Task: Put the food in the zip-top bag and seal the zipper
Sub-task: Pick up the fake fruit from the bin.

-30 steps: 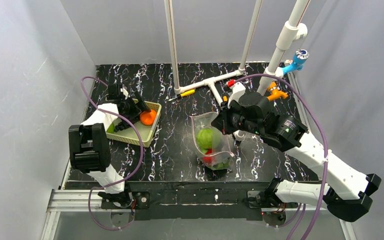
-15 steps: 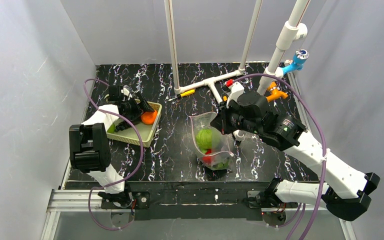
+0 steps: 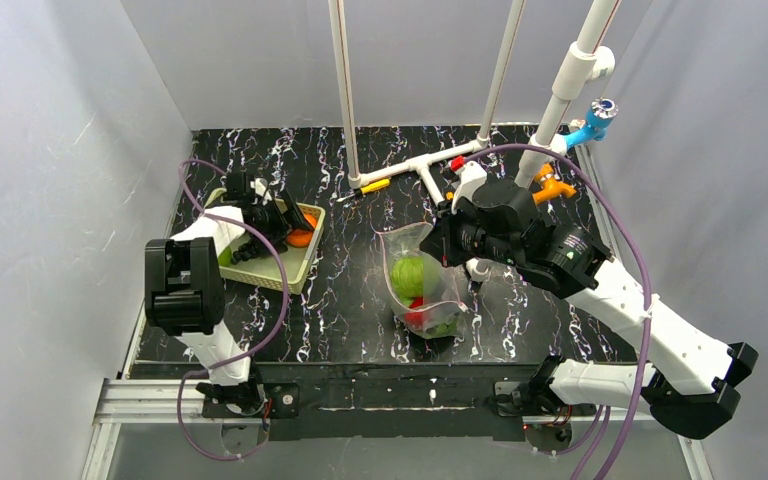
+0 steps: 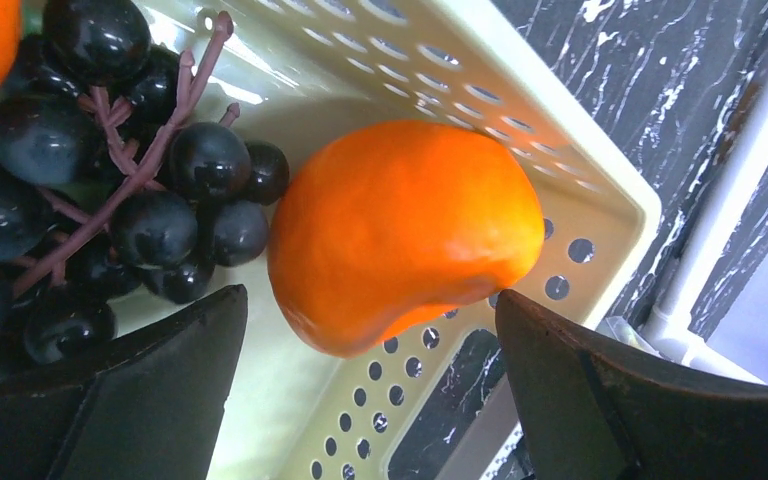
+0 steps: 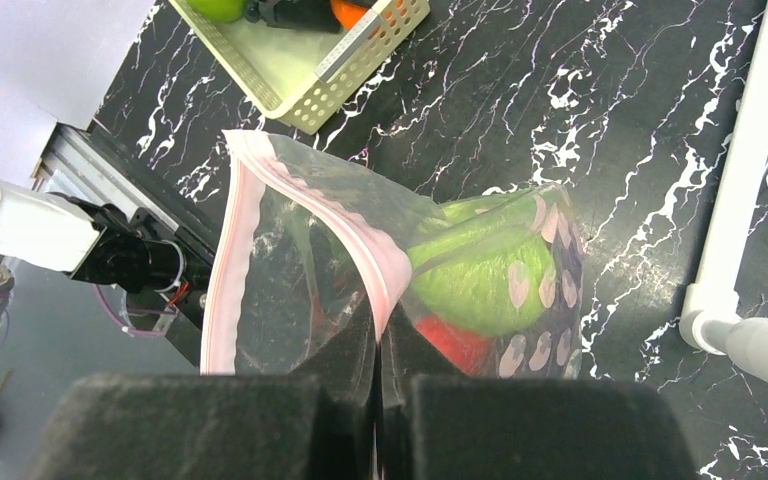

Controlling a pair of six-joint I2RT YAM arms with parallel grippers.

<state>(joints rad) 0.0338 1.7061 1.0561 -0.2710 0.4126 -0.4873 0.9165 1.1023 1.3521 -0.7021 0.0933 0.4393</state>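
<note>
- Pinching the thin pinkish zipper strip [image 5: 370, 255] at the bottom centre of the right wrist view, the right gripper [image 5: 380, 335] is clamped tight on it.
- The clear soft plastic zip-top bag [image 5: 280, 300] stands with its mouth agape at the centre of the overhead view, holding a round green toy fruit [image 5: 470, 285] and a red piece [image 5: 455, 345].
- The left gripper [image 4: 368, 310] is spread wide, its fingers on either side of a smooth orange toy fruit [image 4: 405, 225].
- That fruit lies beside dark plastic grapes [image 4: 110, 190] in a pale green perforated basket [image 4: 600, 200], at the upper left of the overhead view.

Left arm [image 3: 182, 288] far forward, jaws wide apart; right arm [image 3: 622, 296] (elbow bent) inward, jaws pinched tight
</note>
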